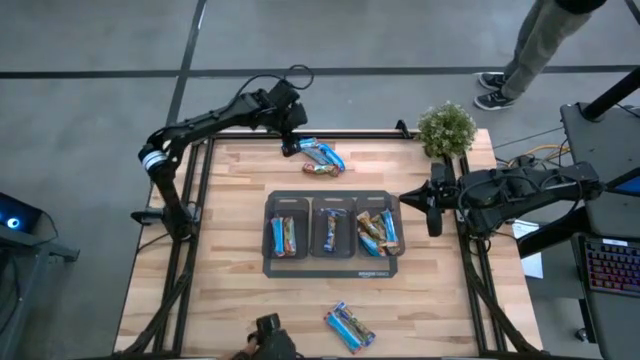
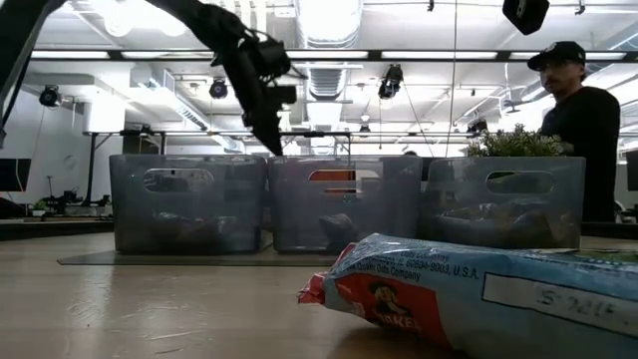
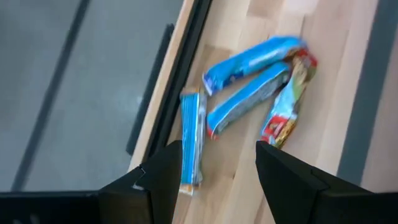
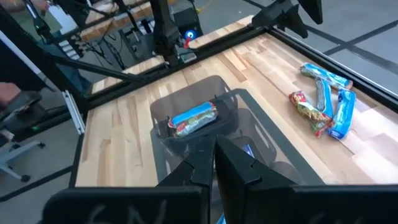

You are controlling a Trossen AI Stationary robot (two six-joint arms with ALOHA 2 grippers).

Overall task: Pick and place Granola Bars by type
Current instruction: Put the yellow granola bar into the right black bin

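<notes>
The left gripper hovers with jaws part open over a pile of granola bars at the counter's far edge. The right gripper, jaws shut and empty, waits beside the tray, whose three bins hold more bars.

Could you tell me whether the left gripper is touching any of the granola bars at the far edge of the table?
Apart. In the left wrist view the left gripper hangs open above the far bars, bare table showing between its fingers.
</notes>
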